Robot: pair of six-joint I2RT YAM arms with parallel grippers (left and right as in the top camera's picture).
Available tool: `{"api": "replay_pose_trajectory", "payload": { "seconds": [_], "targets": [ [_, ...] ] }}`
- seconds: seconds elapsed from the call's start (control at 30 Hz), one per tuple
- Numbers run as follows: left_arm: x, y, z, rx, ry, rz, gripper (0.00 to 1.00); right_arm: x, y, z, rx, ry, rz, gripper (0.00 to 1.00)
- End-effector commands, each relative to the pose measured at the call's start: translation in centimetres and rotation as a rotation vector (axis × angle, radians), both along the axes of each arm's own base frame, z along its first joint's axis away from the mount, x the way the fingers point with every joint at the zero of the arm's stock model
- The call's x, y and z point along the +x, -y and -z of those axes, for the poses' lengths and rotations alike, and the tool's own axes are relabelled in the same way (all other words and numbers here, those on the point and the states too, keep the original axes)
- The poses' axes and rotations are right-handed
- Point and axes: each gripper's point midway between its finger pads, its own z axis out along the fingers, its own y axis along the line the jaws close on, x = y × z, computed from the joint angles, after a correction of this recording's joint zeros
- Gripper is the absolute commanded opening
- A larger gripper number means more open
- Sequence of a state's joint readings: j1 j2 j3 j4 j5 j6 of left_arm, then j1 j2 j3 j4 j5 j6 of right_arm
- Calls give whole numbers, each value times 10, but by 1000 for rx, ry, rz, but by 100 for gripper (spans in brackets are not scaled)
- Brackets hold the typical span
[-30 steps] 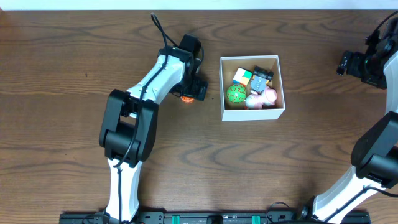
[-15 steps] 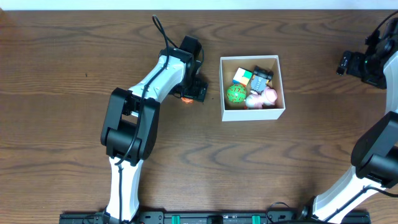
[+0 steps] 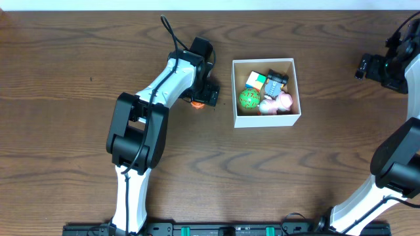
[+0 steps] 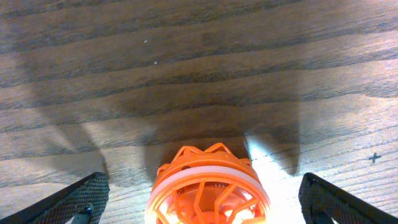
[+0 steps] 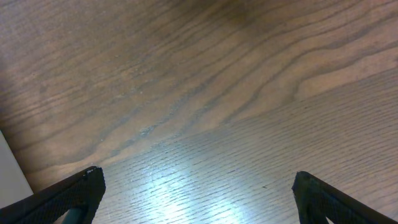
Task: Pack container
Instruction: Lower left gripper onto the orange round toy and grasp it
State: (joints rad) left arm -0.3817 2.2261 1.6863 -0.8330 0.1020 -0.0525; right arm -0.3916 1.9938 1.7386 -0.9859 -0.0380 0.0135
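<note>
White shells (image 3: 164, 78) are being joined by black joints (image 3: 134, 134) on both arms. A black cable (image 3: 168, 31) is being carried behind the left tool (image 3: 199, 99).

1. We saw the counter (image 3: 59, 72) was dark, grained wood, smooth with a soft sheen.
2. We found the orange toy (image 4: 208, 186) was glossy, ribbed plastic.
3. We noted the container (image 3: 266, 120) had matt white walls and brown cardboard inside.
4. We saw the fingers (image 4: 81, 196) of the left gripper (image 4: 202, 182) were black and finely textured.

Orange toy (image 4: 208, 186) half off-frame (bottom edge)
</note>
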Motion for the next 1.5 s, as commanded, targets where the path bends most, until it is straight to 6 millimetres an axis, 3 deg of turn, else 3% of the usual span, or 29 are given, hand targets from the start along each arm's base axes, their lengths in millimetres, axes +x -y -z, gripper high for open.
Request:
{"api": "replay_pose_trajectory", "payload": {
  "seconds": [0.0,0.87,1.1,1.47],
  "targets": [
    [-1,-3,5,2,-14,-14,98,-1,2,4,4,-8,-5,99],
    [-8,-5,11,12,-40,-13,99,-1,2,4,4,-8,-5,99],
    [-8,-5,11,12,-40,-13,76,-1,2,4,4,-8,-5,99],
    [-8,-5,11,12,-40,-13,52,-1,2,4,4,-8,-5,99]
  ]
}}
